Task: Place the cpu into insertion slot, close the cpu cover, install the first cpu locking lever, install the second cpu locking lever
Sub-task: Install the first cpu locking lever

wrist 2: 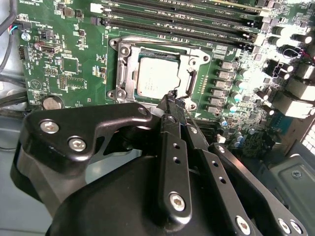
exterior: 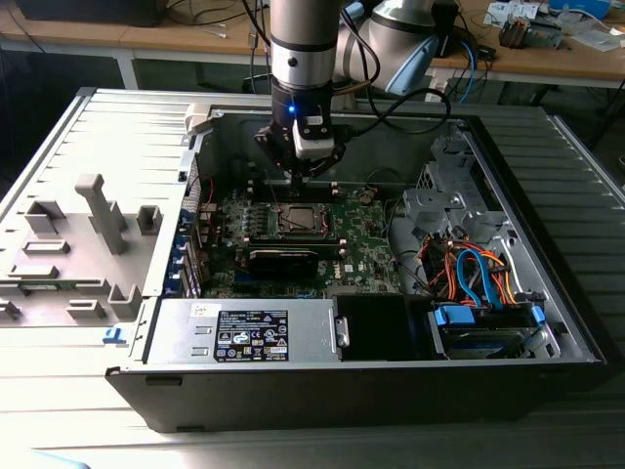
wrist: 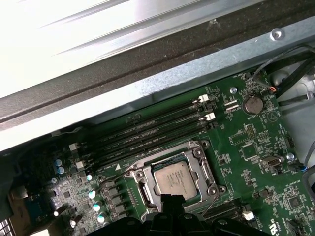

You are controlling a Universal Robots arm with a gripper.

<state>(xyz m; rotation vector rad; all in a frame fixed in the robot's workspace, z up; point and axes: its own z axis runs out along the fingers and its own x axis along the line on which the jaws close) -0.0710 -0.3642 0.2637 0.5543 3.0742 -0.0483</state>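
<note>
The cpu [wrist 2: 157, 76] [wrist: 173, 178] lies flat in the insertion slot [exterior: 298, 217] on the green board, silver top up. The cpu cover [wrist 2: 124, 73] [wrist: 142, 187] lies down around it, and the chip shows through its square window. My gripper [wrist 2: 173, 98] [wrist: 170, 198] [exterior: 307, 174] hangs just above the socket's edge, beside the chip. Its fingertips are together with nothing between them. In the first wrist view a thin wire lever [wrist: 212, 205] runs along one side of the socket; I cannot tell whether it is latched.
The board sits inside an open computer case [exterior: 88, 127]. Memory slots [wrist: 147, 132] run along one side of the socket and a row of capacitors [wrist 2: 231, 83] along another. A power supply [exterior: 249, 332] and a drive bay with cables [exterior: 479, 278] stand at the near side.
</note>
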